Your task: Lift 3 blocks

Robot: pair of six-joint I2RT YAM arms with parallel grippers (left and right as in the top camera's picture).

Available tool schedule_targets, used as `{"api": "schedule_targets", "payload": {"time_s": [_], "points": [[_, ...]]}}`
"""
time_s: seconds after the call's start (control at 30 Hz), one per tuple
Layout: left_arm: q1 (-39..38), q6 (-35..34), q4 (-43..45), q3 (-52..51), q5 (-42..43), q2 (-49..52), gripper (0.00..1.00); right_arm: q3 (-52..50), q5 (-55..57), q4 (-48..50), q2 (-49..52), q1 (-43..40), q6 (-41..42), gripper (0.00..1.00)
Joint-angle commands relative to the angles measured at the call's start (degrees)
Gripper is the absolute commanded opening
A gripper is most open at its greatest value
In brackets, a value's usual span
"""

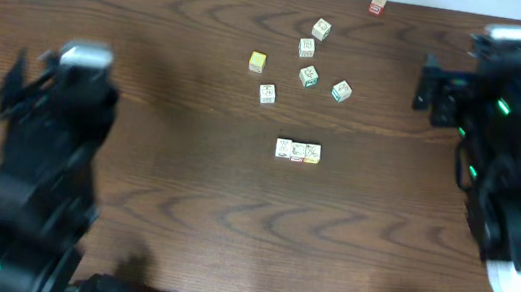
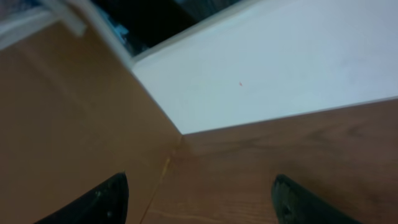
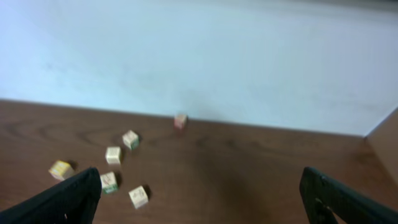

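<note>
Nearest the overhead lens, the left arm is seen as a dark, blurred mass over the left side of the table, and the right arm is seen over the right side, green lights showing on its body. Both are held well apart from the three blocks, which are set on the wood near the table's middle, touching side by side in a short row (dark print at the left end, red marks in the middle, yellow-orange at the right). Nothing is gripped or touched by either arm. Farther back, a yellow cube and a scatter of green-marked cubes are spread loosely, and a reddish cube is placed alone near the far edge. From the left wrist, the left gripper is shown with its two dark fingers spread wide at the bottom corners, nothing between them but brown wood, and a white wall is met beyond the table's edge. From the right wrist, the right gripper is likewise shown with its fingers far apart and bare tabletop between them. The yellow cube and several of the green-marked cubes are seen ahead to the left, and the reddish cube is seen just before the wall.
</note>
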Motion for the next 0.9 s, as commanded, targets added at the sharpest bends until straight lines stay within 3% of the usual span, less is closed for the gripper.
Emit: {"api": "schedule_targets", "payload": {"time_s": [0.0, 0.2, 0.33, 0.57, 0.87], "points": [[6.19, -4.28, -1.46, -0.98, 7.74, -6.45, 0.74, -1.68, -0.9, -0.68, -4.17, 0.35, -0.96, 0.99], [16.48, -7.34, -6.38, -7.76, 19.26, -18.84, 0.74, -12.02, -3.34, -0.72, -13.57, 0.35, -0.98, 0.99], [17.22, -7.91, -6.03, -10.75, 26.8, -24.98, 0.74, -22.12, -0.96, 1.46, -25.11, 0.35, -2.8, 0.99], [17.88, -7.93, -5.07, -11.23, 26.75, -27.15, 0.74, -33.0, 0.33, -1.7, -41.92, 0.35, -4.22, 0.99], [20.06, -7.96, -10.08, -12.31, 27.39, -34.84, 0.74, -40.44, 0.33, -2.16, -52.06, 0.0, -5.18, 0.99]]}}
